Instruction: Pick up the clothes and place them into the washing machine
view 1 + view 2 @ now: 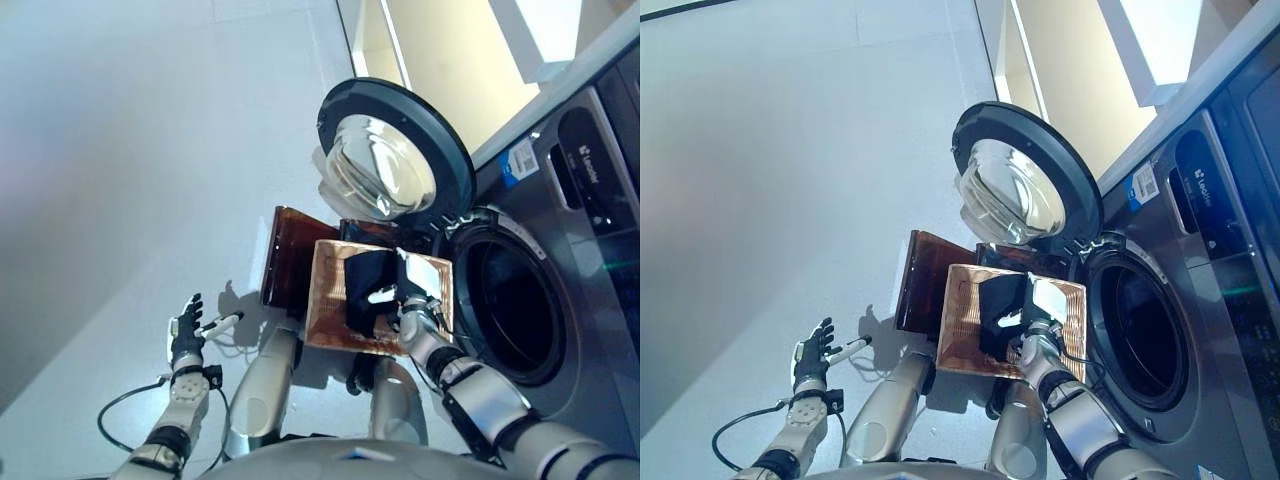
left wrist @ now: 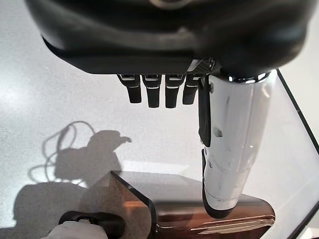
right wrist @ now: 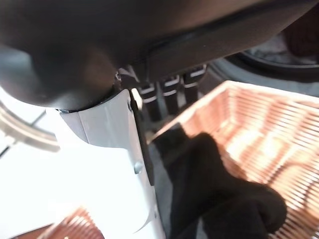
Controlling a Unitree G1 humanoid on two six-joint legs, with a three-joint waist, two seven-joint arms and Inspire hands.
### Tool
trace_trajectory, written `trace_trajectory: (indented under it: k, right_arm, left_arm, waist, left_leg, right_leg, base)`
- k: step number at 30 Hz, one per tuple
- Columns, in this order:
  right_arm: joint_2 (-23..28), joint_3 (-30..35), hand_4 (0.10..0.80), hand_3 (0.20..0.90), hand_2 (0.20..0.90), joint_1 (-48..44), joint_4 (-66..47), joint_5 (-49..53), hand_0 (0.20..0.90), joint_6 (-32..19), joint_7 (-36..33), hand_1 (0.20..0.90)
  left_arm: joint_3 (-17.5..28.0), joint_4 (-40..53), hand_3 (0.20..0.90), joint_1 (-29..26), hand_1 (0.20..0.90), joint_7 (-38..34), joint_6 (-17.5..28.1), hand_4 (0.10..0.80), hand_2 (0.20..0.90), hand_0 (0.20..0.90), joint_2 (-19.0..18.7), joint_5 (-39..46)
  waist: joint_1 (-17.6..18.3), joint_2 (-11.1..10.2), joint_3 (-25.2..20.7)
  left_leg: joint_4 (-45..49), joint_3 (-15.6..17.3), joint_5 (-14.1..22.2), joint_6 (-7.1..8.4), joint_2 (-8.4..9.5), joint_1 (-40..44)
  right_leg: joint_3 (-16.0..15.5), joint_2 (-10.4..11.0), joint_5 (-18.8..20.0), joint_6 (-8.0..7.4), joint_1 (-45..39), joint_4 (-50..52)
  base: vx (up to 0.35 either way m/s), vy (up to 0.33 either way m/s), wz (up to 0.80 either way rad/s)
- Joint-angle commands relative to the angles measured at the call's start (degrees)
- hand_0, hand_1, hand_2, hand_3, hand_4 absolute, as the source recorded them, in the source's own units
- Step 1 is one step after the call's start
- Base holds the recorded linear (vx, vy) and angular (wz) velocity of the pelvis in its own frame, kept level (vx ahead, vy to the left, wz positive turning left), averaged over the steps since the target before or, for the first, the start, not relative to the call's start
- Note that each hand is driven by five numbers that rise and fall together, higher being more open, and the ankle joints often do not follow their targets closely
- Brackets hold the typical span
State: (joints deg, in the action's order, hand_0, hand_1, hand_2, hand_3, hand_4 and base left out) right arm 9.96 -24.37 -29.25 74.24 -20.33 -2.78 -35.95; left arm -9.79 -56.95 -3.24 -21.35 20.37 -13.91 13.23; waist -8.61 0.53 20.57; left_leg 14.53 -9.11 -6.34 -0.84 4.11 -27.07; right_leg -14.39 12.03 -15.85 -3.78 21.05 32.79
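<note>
A black garment [image 1: 365,285] lies in a woven copper-coloured basket [image 1: 325,305] on the floor in front of the washing machine [image 1: 590,250]. My right hand [image 1: 410,302] hovers over the garment's right side. In the right wrist view its fingers [image 3: 169,94] reach out straight above the black garment [image 3: 214,194] and the white-covered thumb [image 3: 114,164] stands beside it, with nothing gripped. The machine's drum opening [image 1: 510,305] gapes dark, and its round glass door [image 1: 390,160] is swung wide to the left. My left hand [image 1: 187,335] hangs open and idle at the lower left, over bare floor.
A glossy dark brown object [image 1: 290,255] stands against the copper basket's left side, under the open door. Pale grey floor [image 1: 120,150] stretches to the left. A cream wall [image 1: 450,50] runs behind the machine.
</note>
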Motion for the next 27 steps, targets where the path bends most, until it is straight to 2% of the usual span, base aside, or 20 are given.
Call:
trace_trajectory:
  k: [1,10,11,12,19,27]
  right_arm:
    - [1.0,0.1,0.800,0.900,0.900,-0.3,-1.7,1.1,0.900,-2.3,-1.2,0.900]
    - [1.2,2.2,0.800,0.900,0.900,-0.6,3.2,3.9,0.900,-1.5,-2.1,0.900]
    - [1.2,2.2,0.800,0.900,0.900,-0.6,3.2,3.9,0.900,-1.5,-2.1,0.900]
    - [1.4,2.3,0.800,0.900,0.900,-0.8,3.4,4.2,0.900,-1.4,-2.2,0.900]
    - [2.3,1.8,0.800,0.900,0.900,-3.1,3.6,4.5,0.900,-0.5,-2.9,0.900]
    - [3.6,1.4,0.800,0.900,0.900,-8.4,4.9,5.0,0.900,1.0,-3.7,0.900]
  left_arm:
    - [2.1,-0.8,0.900,-0.6,0.900,-1.6,2.7,0.800,0.900,0.900,-0.4,0.1]
    - [1.4,-0.7,0.900,-0.5,0.900,-1.4,2.5,0.800,0.900,0.900,-0.2,0.2]
    - [1.4,-0.7,0.900,-0.5,0.900,-1.4,2.5,0.800,0.900,0.900,-0.2,0.2]
    - [1.3,-0.3,0.900,-0.5,0.900,-1.5,2.5,0.800,0.900,0.900,-0.3,0.2]
    - [0.3,0.9,0.900,-1.3,0.900,-2.4,2.9,0.800,0.900,0.900,-0.5,0.8]
    - [-1.2,4.6,0.900,-2.7,0.900,-3.6,3.2,0.800,0.900,0.900,-0.9,1.3]
  waist:
    - [0.2,0.2,0.3]
    - [-0.1,2.6,2.9]
    - [-0.1,2.6,2.9]
    - [-0.1,2.5,3.4]
    - [-0.4,3.0,4.8]
    - [-2.0,4.3,6.4]
  left_leg:
    - [2.8,1.4,4.3,0.67,2.36,-0.7]
    - [5.7,1.6,4.6,0.66,3.04,-4.4]
    - [5.7,1.6,4.6,0.66,3.04,-4.4]
    - [6.7,1.8,6.5,0.81,3.40,-4.4]
    - [9.1,2.3,7.0,0.61,3.86,-8.1]
    - [9.7,2.1,6.6,0.58,4.75,-12.0]
  right_leg:
    - [0.6,0.0,9.0,0.99,-0.9,-7.7]
    - [0.8,0.9,8.0,1.62,2.8,-4.0]
    - [0.9,0.9,8.0,1.62,2.8,-3.9]
    - [1.4,1.2,6.3,1.17,2.8,-2.7]
    - [2.0,2.1,5.8,1.26,6.6,0.2]
    - [1.4,3.1,5.5,1.32,9.7,1.5]
  base:
    - [-0.038,-0.005,0.01]
    - [-0.037,0.013,0.00]
    - [0.056,-0.023,0.02]
    - [0.065,-0.021,0.05]
    - [0.003,0.009,0.03]
    - [0.010,0.002,0.09]
